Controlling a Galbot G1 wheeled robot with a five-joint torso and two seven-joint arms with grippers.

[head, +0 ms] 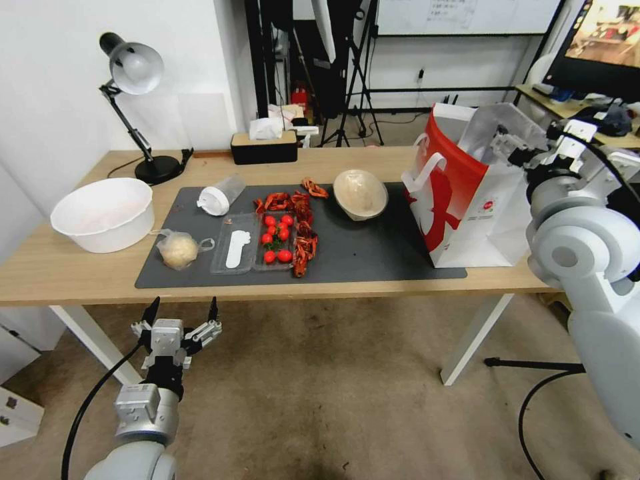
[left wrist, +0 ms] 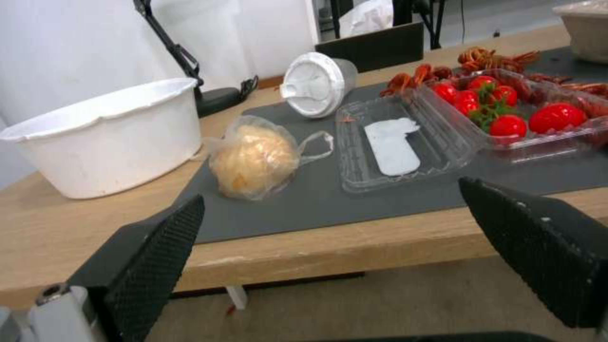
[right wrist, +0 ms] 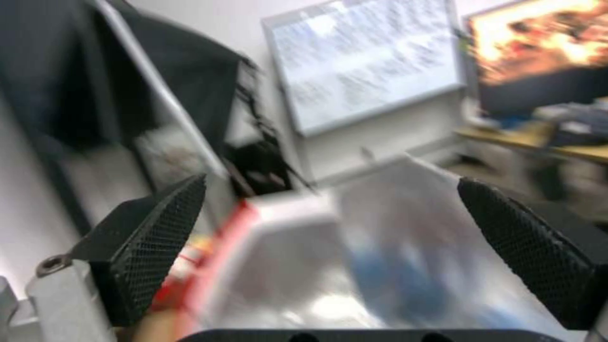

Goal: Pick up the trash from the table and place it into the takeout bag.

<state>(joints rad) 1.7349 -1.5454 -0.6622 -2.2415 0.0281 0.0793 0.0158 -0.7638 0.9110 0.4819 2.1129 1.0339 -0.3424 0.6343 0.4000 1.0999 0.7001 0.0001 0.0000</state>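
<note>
Both hands open; left hand [head: 181, 312] in front of table [head: 60, 267] edge.

The table [head: 60, 270] has a dark mat [head: 373, 257] on it. A white bowl [head: 103, 213] sits at the left end. Near it lies a small bag with a pale lump [head: 177, 249]. A plastic cup [head: 220, 195] lies on its side. A round bowl [head: 360, 193] stands beside the big white and red bag [head: 460, 200]. The left gripper [head: 181, 311] is held open in front of the table edge. The right gripper [head: 500, 141] is up at the bag's open top.
</note>
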